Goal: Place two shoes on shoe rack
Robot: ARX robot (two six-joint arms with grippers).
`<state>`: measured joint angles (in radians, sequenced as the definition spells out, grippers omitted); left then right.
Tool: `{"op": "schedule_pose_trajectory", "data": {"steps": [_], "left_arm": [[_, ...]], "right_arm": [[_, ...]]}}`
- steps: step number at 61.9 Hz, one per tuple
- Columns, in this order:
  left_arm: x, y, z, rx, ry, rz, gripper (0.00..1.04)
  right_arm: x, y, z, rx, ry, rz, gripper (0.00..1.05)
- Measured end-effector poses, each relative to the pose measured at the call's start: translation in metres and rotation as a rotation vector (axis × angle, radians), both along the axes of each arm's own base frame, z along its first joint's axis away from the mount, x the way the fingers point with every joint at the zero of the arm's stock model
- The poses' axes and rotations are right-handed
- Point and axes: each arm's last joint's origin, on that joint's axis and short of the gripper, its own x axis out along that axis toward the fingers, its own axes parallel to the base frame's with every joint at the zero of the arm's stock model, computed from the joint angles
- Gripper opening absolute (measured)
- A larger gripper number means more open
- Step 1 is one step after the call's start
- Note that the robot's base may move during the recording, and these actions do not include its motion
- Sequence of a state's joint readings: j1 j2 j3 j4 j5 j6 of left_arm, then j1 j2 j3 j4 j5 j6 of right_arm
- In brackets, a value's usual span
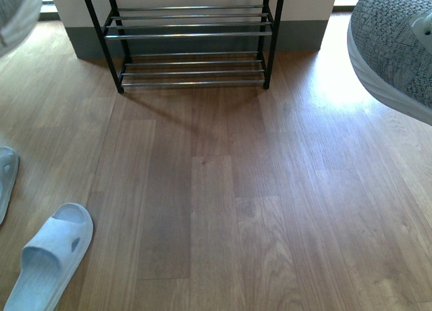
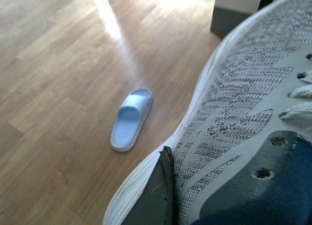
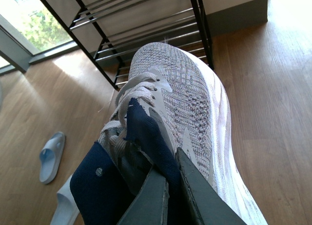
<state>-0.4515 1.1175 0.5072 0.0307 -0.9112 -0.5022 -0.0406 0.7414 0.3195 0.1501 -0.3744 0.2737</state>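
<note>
Both grippers hold grey knit sneakers off the floor. In the front view one grey sneaker (image 1: 395,51) hangs at the upper right and the other sneaker (image 1: 15,14) shows at the upper left corner. In the left wrist view my left gripper (image 2: 168,186) is shut on the side of its sneaker (image 2: 243,103). In the right wrist view my right gripper (image 3: 170,191) is shut on the navy collar of its sneaker (image 3: 180,98), toe pointing at the shoe rack (image 3: 146,25). The shoe rack (image 1: 192,34) stands at the far wall, its chrome rods bare.
Two pale blue slides lie on the wood floor at the near left, both cut by the picture's edges. A slide (image 2: 131,118) shows in the left wrist view and another (image 3: 51,155) in the right wrist view.
</note>
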Motion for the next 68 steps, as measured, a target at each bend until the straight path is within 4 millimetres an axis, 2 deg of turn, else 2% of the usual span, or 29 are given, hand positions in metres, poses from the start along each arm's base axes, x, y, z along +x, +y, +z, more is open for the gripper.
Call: {"op": "schedule_pose_trajectory", "data": {"steps": [3,68], "left_arm": [[-0.0023,0.0007,0.0047,-0.004,-0.020,0.000,0.02],[-0.0027,0.0000,0.0011,0.014,0.004,-0.010,0.02]], "right_arm": [[0.0000,0.0000,0.0000,0.000,0.000,0.000,0.01],[-0.0002,0.0000,-0.0001,0.001,0.000,0.002,0.01]]}}
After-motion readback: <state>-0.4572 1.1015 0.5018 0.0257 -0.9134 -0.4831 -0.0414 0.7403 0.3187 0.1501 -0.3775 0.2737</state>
